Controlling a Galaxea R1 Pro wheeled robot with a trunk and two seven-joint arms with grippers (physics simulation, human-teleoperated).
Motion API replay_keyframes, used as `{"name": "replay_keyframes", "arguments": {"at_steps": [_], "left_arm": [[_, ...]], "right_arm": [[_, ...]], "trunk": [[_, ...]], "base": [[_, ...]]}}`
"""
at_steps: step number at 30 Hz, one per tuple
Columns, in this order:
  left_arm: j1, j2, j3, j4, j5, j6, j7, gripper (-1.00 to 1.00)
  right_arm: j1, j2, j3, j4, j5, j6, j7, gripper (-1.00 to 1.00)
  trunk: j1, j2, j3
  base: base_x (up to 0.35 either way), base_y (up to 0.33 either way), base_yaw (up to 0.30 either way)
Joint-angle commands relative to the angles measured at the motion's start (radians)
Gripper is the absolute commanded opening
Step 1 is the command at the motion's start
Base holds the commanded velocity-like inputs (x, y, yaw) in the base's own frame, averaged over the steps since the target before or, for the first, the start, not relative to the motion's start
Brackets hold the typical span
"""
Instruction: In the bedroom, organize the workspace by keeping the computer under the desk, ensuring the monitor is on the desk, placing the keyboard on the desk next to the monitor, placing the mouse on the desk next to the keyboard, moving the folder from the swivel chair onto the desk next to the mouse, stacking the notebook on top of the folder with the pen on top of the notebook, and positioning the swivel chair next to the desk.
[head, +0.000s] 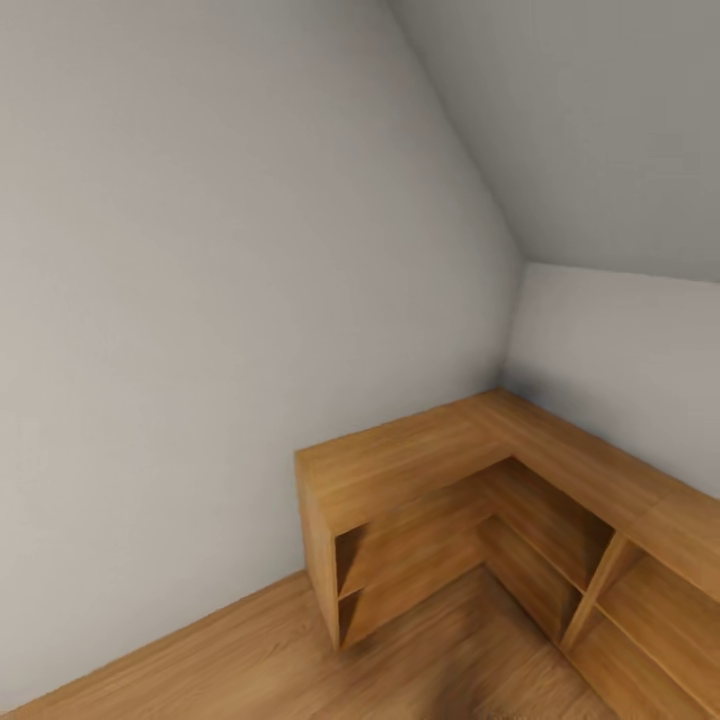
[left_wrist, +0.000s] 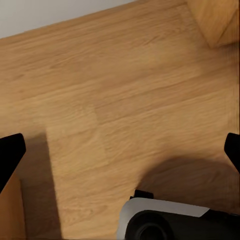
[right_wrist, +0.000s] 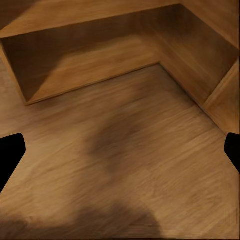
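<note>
My left claw (left_wrist: 120, 150) and right claw (right_wrist: 120, 152) both hang spread wide, empty, over the light wood plank floor (left_wrist: 100, 100). Ahead, a low L-shaped oak shelf unit (head: 470, 470) fills the bedroom's grey sloped-wall (head: 200, 250) corner.

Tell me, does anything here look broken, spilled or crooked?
Nothing stands out. The L-shaped oak shelf unit sits squarely in the corner against the grey walls, its cubbies bare. The wood floor shows shadows but no spill or damage.
</note>
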Motion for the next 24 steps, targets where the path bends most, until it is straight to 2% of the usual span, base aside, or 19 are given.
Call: {"name": "replay_keyframes", "arguments": {"at_steps": [1,12,18,24], "left_arm": [[0.000,-0.003,-0.008,-0.002,0.005,-0.001,0.001,1.00],[0.001,-0.011,-0.008,-0.002,0.006,-0.006,-0.005,1.00],[0.001,-0.012,-0.008,-0.002,0.006,-0.013,-0.005,1.00],[0.011,-0.012,-0.008,-0.002,0.005,-0.061,-0.006,1.00]], "right_arm": [[0.000,0.004,0.008,0.002,-0.002,-0.001,-0.009,1.00],[0.008,0.028,0.010,0.002,-0.006,-0.001,-0.006,1.00],[0.009,0.031,0.011,0.002,-0.005,-0.001,-0.006,1.00],[0.009,0.032,0.012,0.002,-0.005,-0.001,-0.006,1.00]], "trunk": [[0.000,-0.001,-0.001],[0.000,-0.001,-0.001],[0.000,-0.001,0.000],[0.000,-0.001,0.000]], "base": [[0.001,0.000,-0.280],[0.000,0.000,-0.289],[0.000,0.000,-0.295],[0.000,0.000,-0.296]]}}
